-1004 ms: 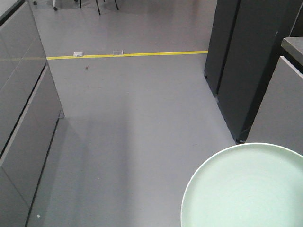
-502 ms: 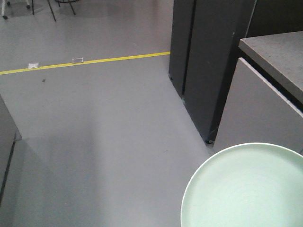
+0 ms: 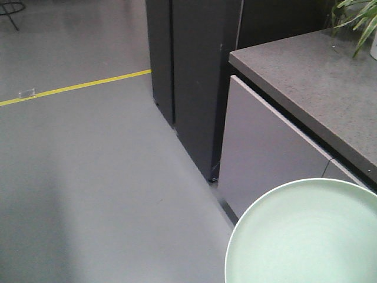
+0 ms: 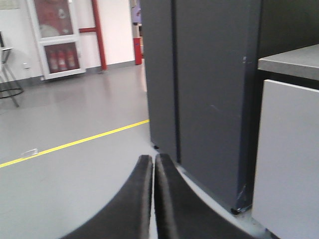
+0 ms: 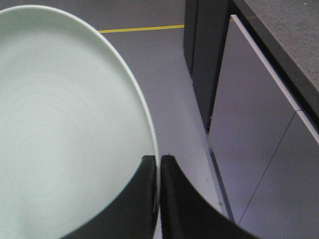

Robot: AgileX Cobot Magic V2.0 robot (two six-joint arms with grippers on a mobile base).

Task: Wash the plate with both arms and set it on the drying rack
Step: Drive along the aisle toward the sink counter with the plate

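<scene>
The pale mint-green plate [image 3: 303, 236] fills the lower right of the front view, held in the air above the grey floor. In the right wrist view the plate [image 5: 65, 114] fills the left half, and my right gripper [image 5: 158, 160] is shut on its rim, one black finger on each side. My left gripper [image 4: 153, 159] is shut and empty, its two black fingers pressed together, pointing nearly level toward a dark cabinet. The drying rack is out of view.
A tall dark cabinet [image 3: 194, 76] stands ahead. A grey counter top [image 3: 306, 76] with pale drawer fronts [image 3: 265, 153] runs along the right. A plant's leaves [image 3: 353, 17] show at the far right corner. A yellow floor line [image 3: 76, 87] crosses the left.
The view has swung to the right: the yellow line and dark cabinet slid left, and more of the counter top shows and the plant came into view. The plate keeps its place in the frame.
</scene>
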